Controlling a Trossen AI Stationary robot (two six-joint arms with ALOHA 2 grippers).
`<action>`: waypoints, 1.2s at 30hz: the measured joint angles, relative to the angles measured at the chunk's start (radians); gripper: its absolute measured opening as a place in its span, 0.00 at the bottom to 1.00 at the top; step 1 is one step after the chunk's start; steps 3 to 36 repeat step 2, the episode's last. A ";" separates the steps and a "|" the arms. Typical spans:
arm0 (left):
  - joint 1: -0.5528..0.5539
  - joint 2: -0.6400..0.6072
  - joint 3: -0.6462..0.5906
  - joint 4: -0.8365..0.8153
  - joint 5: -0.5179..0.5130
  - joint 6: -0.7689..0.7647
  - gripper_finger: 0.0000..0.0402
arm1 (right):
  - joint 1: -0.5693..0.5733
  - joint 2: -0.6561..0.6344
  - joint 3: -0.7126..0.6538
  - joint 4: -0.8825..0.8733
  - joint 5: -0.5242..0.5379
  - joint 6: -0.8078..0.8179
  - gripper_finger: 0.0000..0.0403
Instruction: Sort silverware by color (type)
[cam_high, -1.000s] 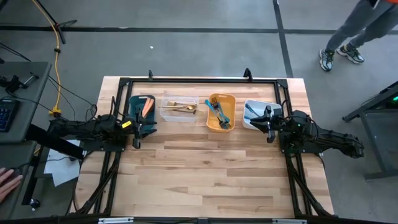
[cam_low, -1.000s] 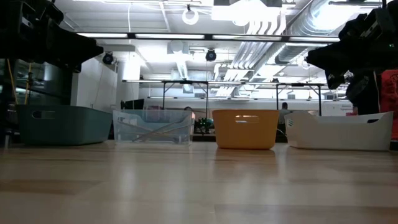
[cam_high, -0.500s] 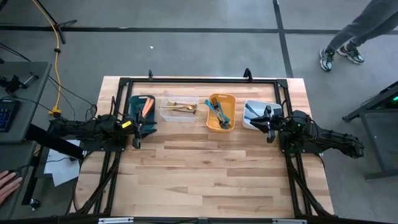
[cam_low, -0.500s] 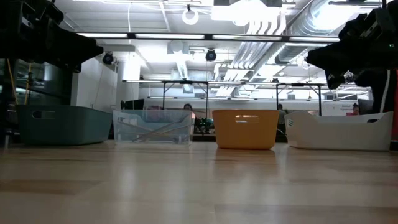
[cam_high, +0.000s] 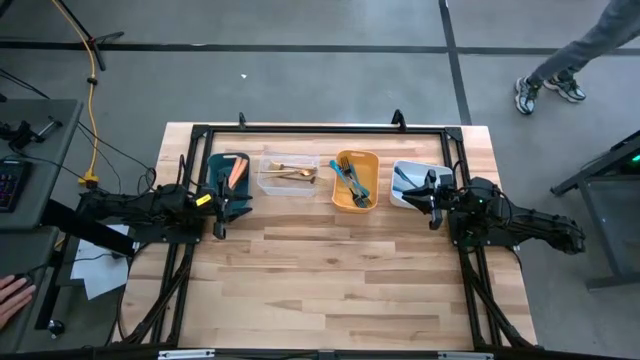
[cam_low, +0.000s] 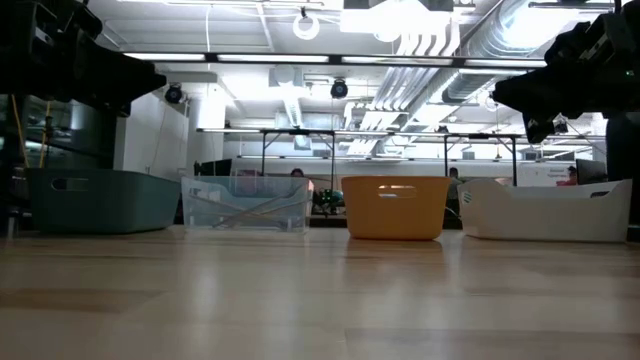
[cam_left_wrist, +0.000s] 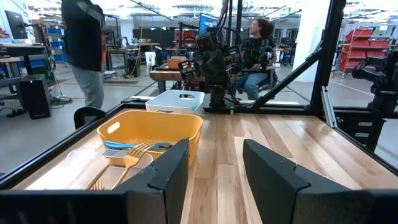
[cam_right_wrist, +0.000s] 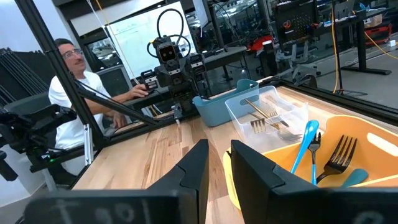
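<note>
The silverware lies sorted in four bins along the table's far side. Salmon-orange pieces (cam_high: 236, 170) lie in the teal bin (cam_high: 214, 172). Gold ones (cam_high: 291, 173) are in the clear bin (cam_high: 288, 187). Teal-blue and dark forks (cam_high: 352, 182) fill the yellow bin (cam_high: 356, 206), and blue utensils (cam_high: 403, 179) the white bin (cam_high: 418, 166). My left gripper (cam_high: 222, 207) (cam_left_wrist: 214, 149) hovers open just near of the teal bin. My right gripper (cam_high: 432, 202) (cam_right_wrist: 219, 149) hovers at the white bin's near edge, open by a narrow gap. Neither holds anything.
Bare wooden tabletop (cam_high: 330, 270) stretches from the bins to the near edge. A black frame (cam_high: 320, 128) rims the table. A seated person (cam_right_wrist: 74, 93) shows beyond the left side, and a hand (cam_high: 12, 295) at the left. Another person (cam_high: 570, 60) stands beyond the far right corner.
Both arms and the silverware have kept still. Only the person on the floor beyond the far right corner has shifted in place.
</note>
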 joint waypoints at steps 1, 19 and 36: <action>0.000 0.000 0.000 0.000 0.000 0.000 0.36 | 0.000 0.000 0.000 0.000 0.000 0.000 0.15; 0.000 0.000 0.000 0.000 0.000 0.000 0.36 | 0.000 0.000 0.000 0.000 0.000 0.000 0.15; 0.000 0.000 0.000 0.000 0.000 0.000 0.36 | 0.000 0.000 0.000 0.000 0.000 0.000 0.15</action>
